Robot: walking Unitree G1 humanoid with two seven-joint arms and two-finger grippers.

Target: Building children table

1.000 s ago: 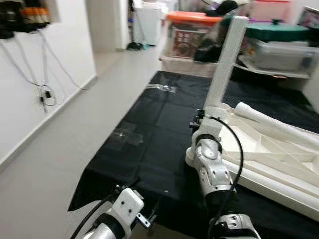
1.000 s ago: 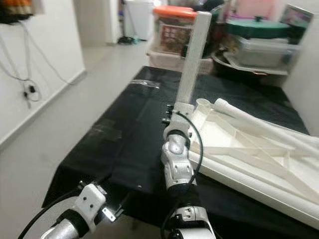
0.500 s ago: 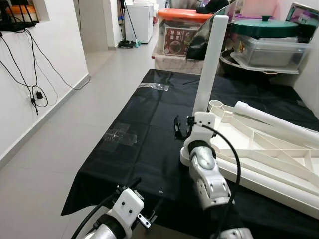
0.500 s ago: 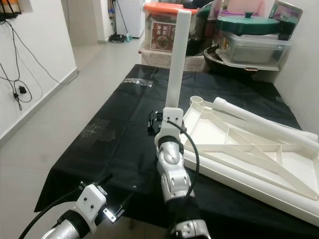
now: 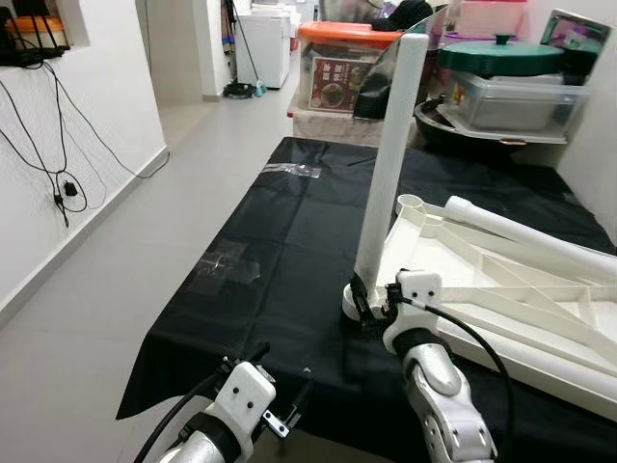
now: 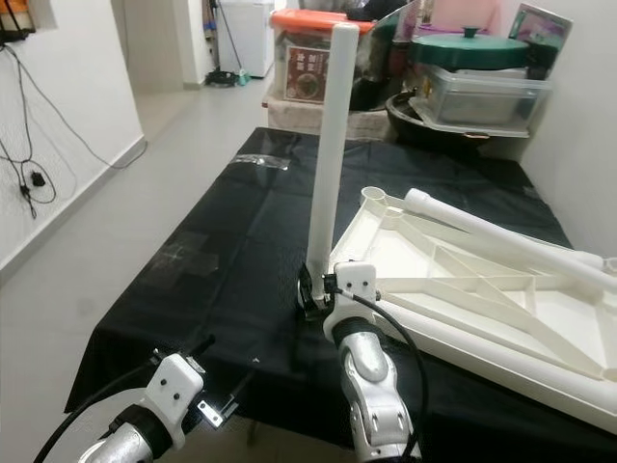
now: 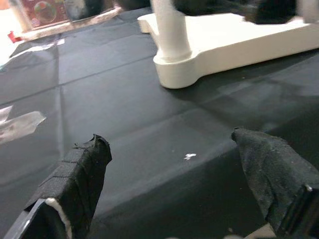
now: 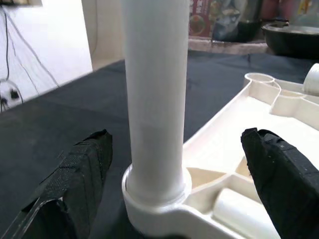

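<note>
A white children's table top (image 5: pixel 501 299) lies upside down on a black cloth (image 5: pixel 280 260). One white leg (image 5: pixel 386 164) stands upright in its near corner socket (image 8: pixel 154 199). A second leg (image 5: pixel 540 236) lies across the underside, beside a bare socket (image 5: pixel 415 204). My right gripper (image 5: pixel 371 311) is open at the base of the upright leg; its fingers (image 8: pixel 75 169) stand wide on either side without touching it. My left gripper (image 5: pixel 281 386) is open and low at the cloth's front edge, with nothing between its fingers (image 7: pixel 75 179).
Plastic storage bins (image 5: pixel 342 68) and a green-lidded container (image 5: pixel 501 58) crowd the far end of the cloth. Clear tape (image 5: pixel 227 262) is stuck on the cloth. Grey floor (image 5: pixel 116 280) runs along the left, up to a white wall with hanging cables (image 5: pixel 58 183).
My right arm has dropped, bringing its gripper from partway up the leg to the leg's base. The camera has shifted a little. The left gripper has stayed put.
</note>
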